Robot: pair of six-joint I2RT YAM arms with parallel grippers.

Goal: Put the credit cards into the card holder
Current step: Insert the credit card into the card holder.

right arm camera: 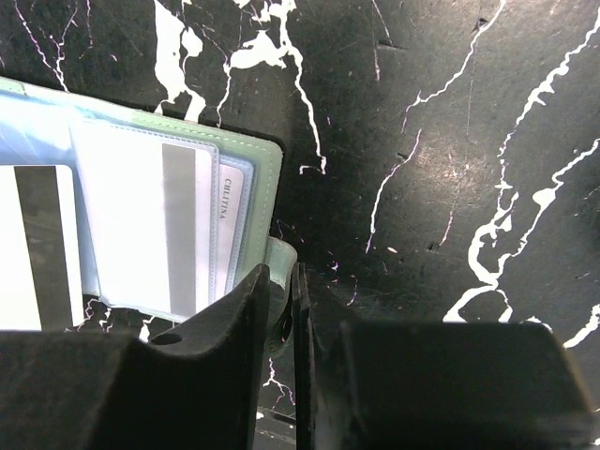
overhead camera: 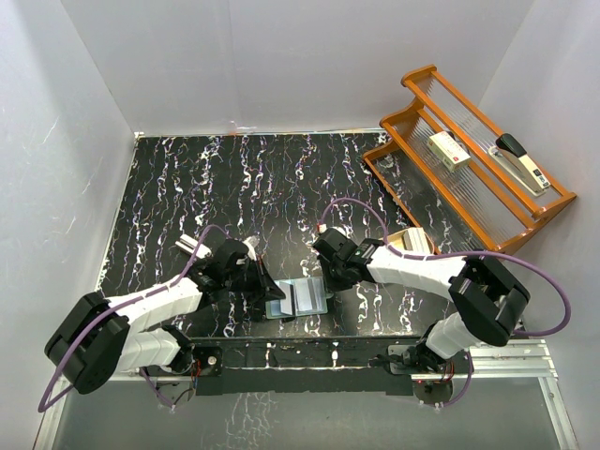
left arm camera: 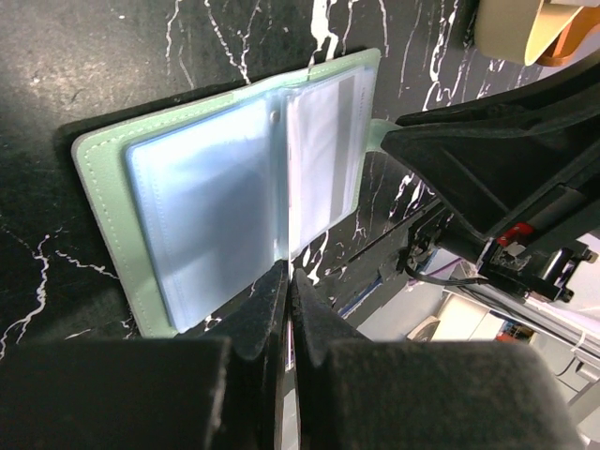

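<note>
The sage-green card holder [overhead camera: 302, 298] lies open near the table's front edge, its clear, pale blue sleeves facing up [left arm camera: 202, 202]. My left gripper [left arm camera: 289, 274] is shut on a thin white credit card, seen edge-on [left arm camera: 289, 225] and standing at the holder's fold. The right wrist view shows this card as white with a black stripe [right arm camera: 37, 248]. Another striped card sits in a sleeve [right arm camera: 155, 225]. My right gripper [right arm camera: 284, 281] is part open around the holder's snap tab [right arm camera: 281, 258] at its right edge. In the top view the left gripper [overhead camera: 269, 292] and right gripper [overhead camera: 330, 279] flank the holder.
A tan cream bowl-like object [overhead camera: 410, 241] sits just behind my right arm. A wooden rack [overhead camera: 424, 192] at the back right holds a stapler [overhead camera: 520, 161] and a small box [overhead camera: 448, 150]. White walls enclose the black marbled table [overhead camera: 234, 197].
</note>
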